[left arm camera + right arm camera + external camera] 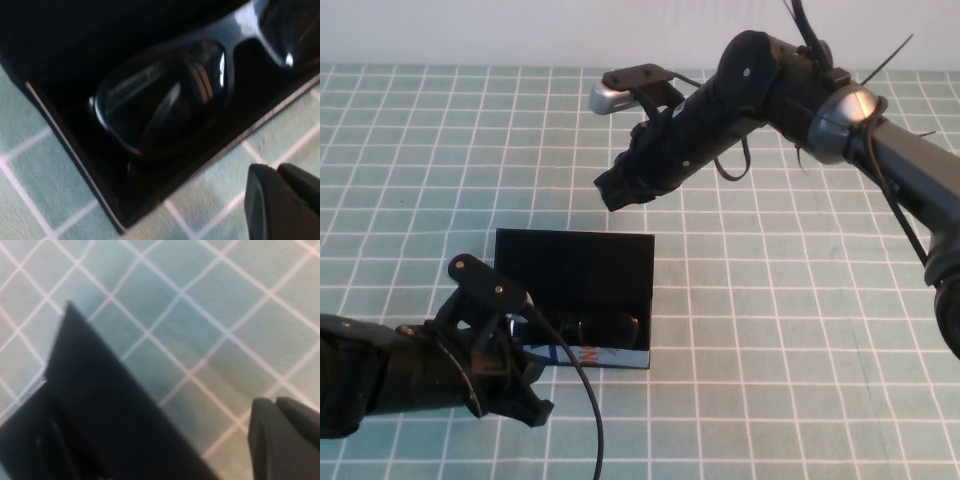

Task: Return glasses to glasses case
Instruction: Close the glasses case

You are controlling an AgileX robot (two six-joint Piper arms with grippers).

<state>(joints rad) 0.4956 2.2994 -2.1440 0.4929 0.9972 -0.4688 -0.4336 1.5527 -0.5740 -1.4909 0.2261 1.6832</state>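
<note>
- Nearest to us, the left gripper (525,395) sits low at the near-left of the table (800,320), just in front of the glasses case (575,300) at its left front corner. In the left wrist view its fingertips (282,200) press together with no gap, clenched on nothing.
- A black cable (585,400) loops from the left wrist toward the near edge.
- Next we see the case's front wall (595,356), white with blue and orange print, partly hidden behind the left gripper.
- The case lies open on the green gridded cloth, its flat lid (575,260) raised on the far side.
- The glasses (605,328) lie inside the case, down in its tray. From the left wrist camera we see one lens (165,100) and a folded arm behind it; the frame sits close to the tray's front wall.
- Farther back, the right gripper (620,190) hangs in the air above the table beyond the lid, well apart from the case. Its fingertips (285,435) are closed together and hold nothing.
- The right arm (860,130) reaches in from the far right.
</note>
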